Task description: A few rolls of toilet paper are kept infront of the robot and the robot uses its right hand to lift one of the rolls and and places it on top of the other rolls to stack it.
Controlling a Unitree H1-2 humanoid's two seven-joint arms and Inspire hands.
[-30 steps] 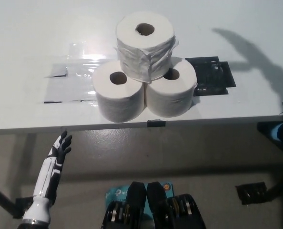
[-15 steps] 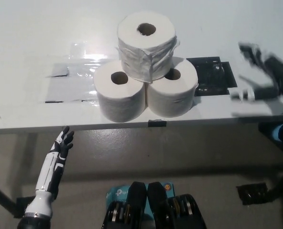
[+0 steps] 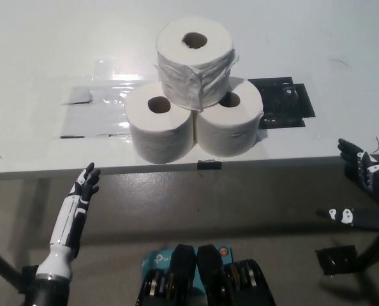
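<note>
Since the earlier frame, the black right hand has dropped from above the bench's right side to below its front edge at the far right, where it now hangs with fingers spread, holding nothing. Three toilet paper rolls sit on the white bench: the top roll rests upright across the lower left roll and the lower right roll, which touch each other near the front edge. The white left hand rests below the bench edge at lower left, fingers extended and slightly apart, empty.
</note>
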